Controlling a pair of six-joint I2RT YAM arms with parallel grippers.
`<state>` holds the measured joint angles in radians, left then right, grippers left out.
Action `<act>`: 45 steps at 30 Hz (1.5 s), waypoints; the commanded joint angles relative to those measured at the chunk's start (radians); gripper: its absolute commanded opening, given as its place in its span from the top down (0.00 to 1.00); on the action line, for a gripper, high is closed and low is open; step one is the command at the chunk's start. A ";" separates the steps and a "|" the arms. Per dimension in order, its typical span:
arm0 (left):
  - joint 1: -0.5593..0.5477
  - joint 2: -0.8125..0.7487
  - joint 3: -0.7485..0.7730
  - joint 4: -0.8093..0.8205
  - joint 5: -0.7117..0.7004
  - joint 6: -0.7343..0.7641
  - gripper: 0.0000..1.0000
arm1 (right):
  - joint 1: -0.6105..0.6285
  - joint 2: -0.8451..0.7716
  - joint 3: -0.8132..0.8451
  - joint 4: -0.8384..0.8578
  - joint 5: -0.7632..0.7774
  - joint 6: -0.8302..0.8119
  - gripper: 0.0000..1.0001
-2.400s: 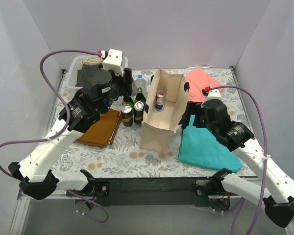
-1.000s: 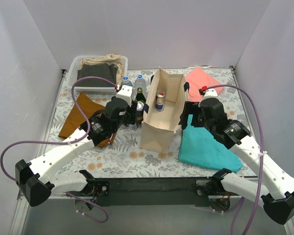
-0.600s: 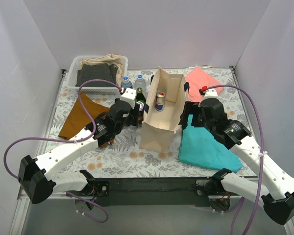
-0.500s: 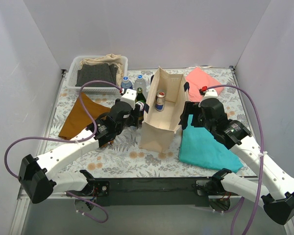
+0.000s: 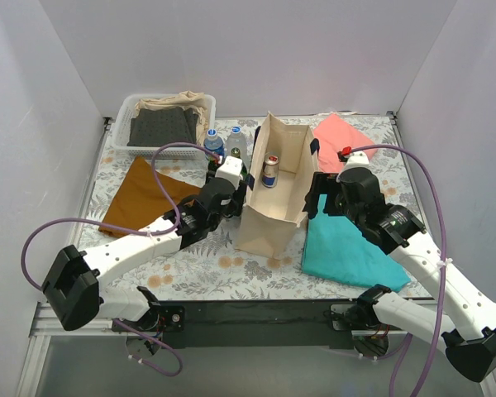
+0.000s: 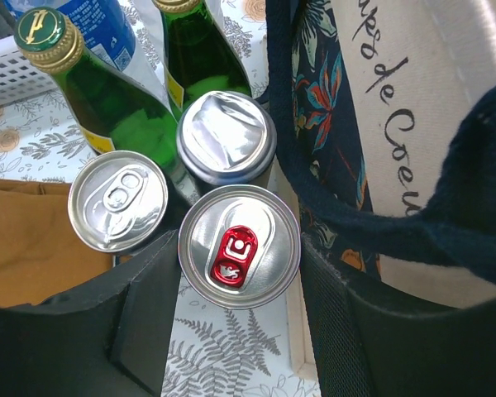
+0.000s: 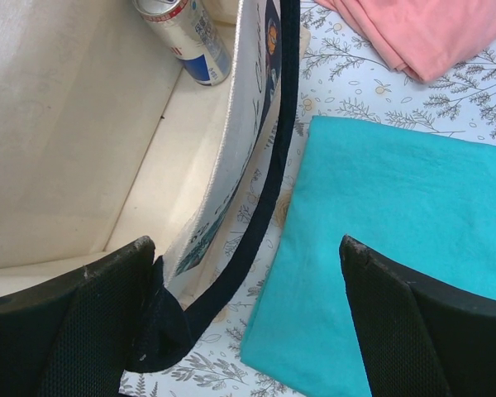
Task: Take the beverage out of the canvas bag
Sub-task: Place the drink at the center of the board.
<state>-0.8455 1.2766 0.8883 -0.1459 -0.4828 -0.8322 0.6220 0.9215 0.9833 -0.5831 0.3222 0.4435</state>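
Left gripper (image 6: 238, 285) clamped on red-tab can (image 6: 240, 246), placing it by other cans (image 6: 117, 200) at canvas bag's (image 5: 269, 219) 9 o'clock; right gripper (image 7: 244, 248) jaws apart astride bag rim; next: release, then fetch blue can (image 5: 270, 170) inside at 12 o'clock end.

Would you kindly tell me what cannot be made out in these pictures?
- Left wrist view: the red-tab can hides, under its own lid, whether the left gripper presses its sides.
- Right wrist view: the top edge cuts off the silver can inside the canvas bag.
- Top view: the left gripper's housing covers its fingertips.
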 commanded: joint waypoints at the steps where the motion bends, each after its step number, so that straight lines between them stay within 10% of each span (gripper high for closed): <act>1: -0.013 0.004 -0.009 0.138 -0.063 0.018 1.00 | -0.004 -0.018 -0.008 0.017 0.026 0.006 0.03; 27: -0.017 0.035 -0.114 0.267 -0.122 -0.033 1.00 | -0.005 -0.007 -0.005 0.019 0.021 -0.002 0.02; 45: -0.017 0.047 -0.088 0.223 -0.108 -0.059 0.73 | -0.005 -0.016 -0.018 0.017 0.026 0.001 0.02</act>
<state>-0.8577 1.3510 0.7670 0.0383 -0.5640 -0.8795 0.6212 0.9131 0.9668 -0.5758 0.3344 0.4431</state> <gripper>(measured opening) 0.530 0.978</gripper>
